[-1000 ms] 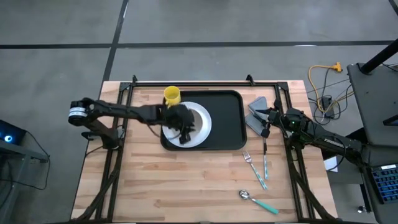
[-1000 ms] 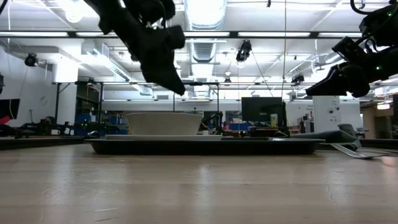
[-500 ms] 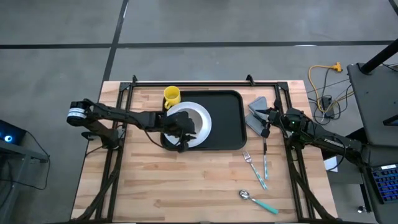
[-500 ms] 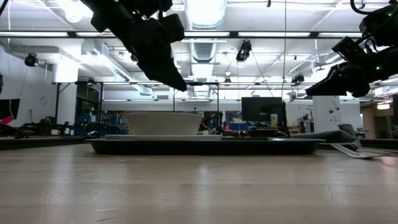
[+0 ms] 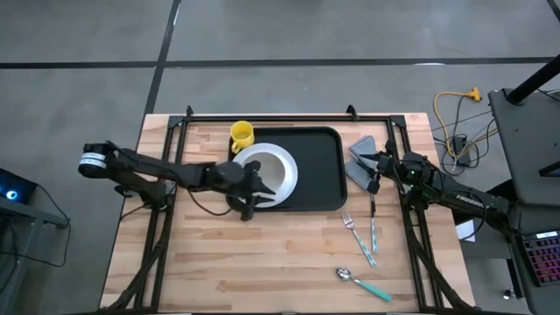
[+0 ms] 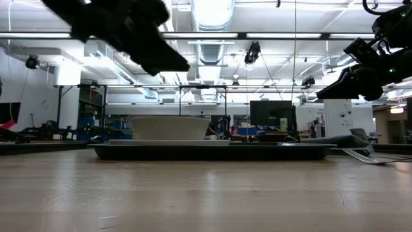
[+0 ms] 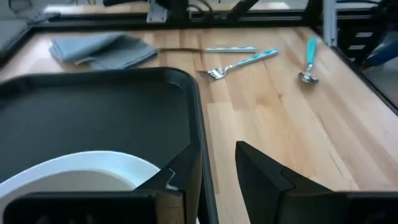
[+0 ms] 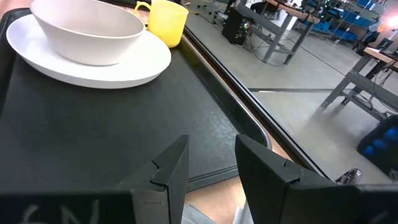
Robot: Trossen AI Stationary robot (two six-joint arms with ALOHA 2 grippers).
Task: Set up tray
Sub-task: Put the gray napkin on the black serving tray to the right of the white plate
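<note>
left tool point(image 5: 249, 199) retreated off bowl point(image 5: 262, 171), released | right tool point(image 5: 374, 179) released, empty | no writing

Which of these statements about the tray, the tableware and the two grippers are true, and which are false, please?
1. A bowl sits on the plate in the tray. True.
2. The yellow mug stands in the tray. True.
3. The fork lies outside the tray. True.
4. The left gripper holds the spoon. False: it is open and empty.
5. The napkin lies under the plate. False: it lies on the table near the right gripper.
</note>
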